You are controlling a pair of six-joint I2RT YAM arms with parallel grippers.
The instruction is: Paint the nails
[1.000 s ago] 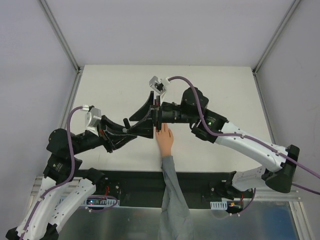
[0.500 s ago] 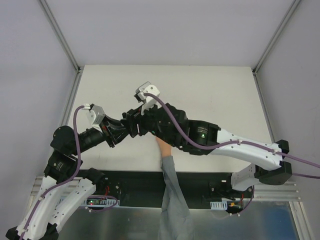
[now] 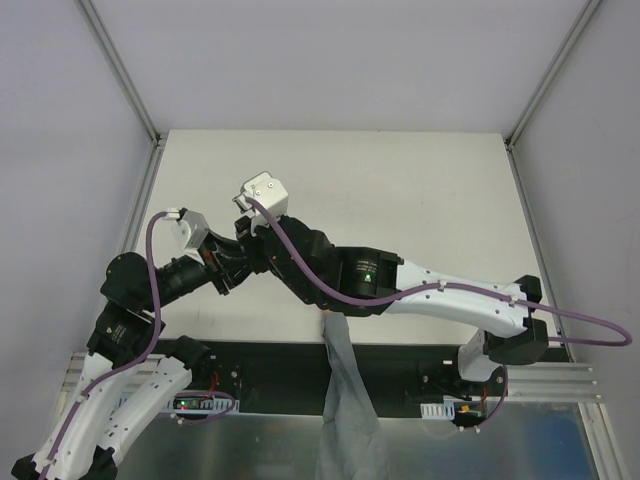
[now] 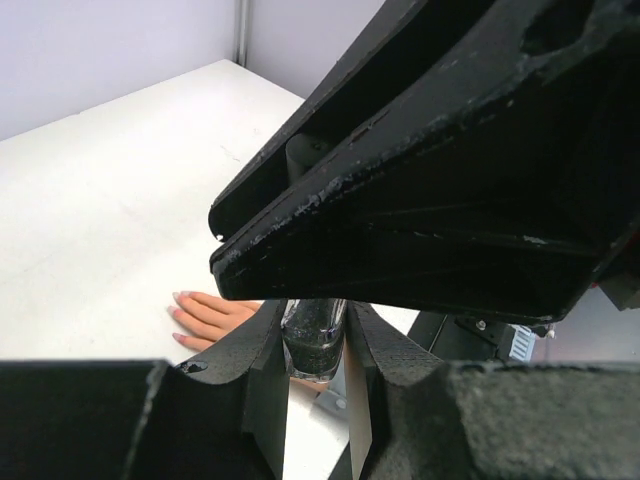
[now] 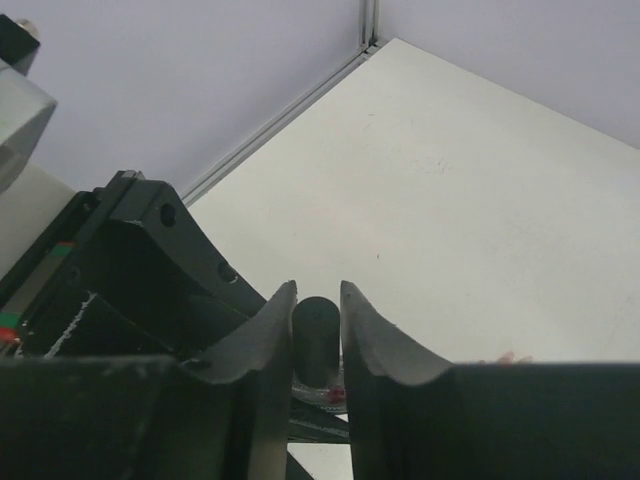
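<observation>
- Starting at your left pincer point(image 4: 316, 338): its two fingers are clamped against the sides of one small glass bottle point(image 4: 312, 352), dark and glittery inside, held upright.
- Your right pincer point(image 5: 317, 325) sits directly over that, fingers pressed on either side of the bottle's dark round cap point(image 5: 317, 348). The right wrist view shows no gap between fingers and cap.
- From above, you see the two pincers meet left of the bench's middle. The right arm point(image 3: 440, 295) reaches right across from its base to get there.
- One peach mannequin hand point(image 4: 215, 315) lies flat on the bench, just beyond the bottle in the left wrist view. Three pinkish nails point(image 4: 181, 297) show at its fingertips, and the rest are hidden behind the pincer.
- In the top view the right arm covers that hand. Only its grey sleeve point(image 3: 345, 400) shows, running off the near edge between the two arm bases.
- Your bench point(image 3: 430, 190) is white and matt, with a few faint marks.
- Pale lilac-grey walls point(image 3: 330, 60) close it in at the back and both sides, with two metal posts point(image 3: 118, 68) rising from the back corners.
- Count: two arms, two pincers, one bottle, one cap, one mannequin hand, three nails in view.
</observation>
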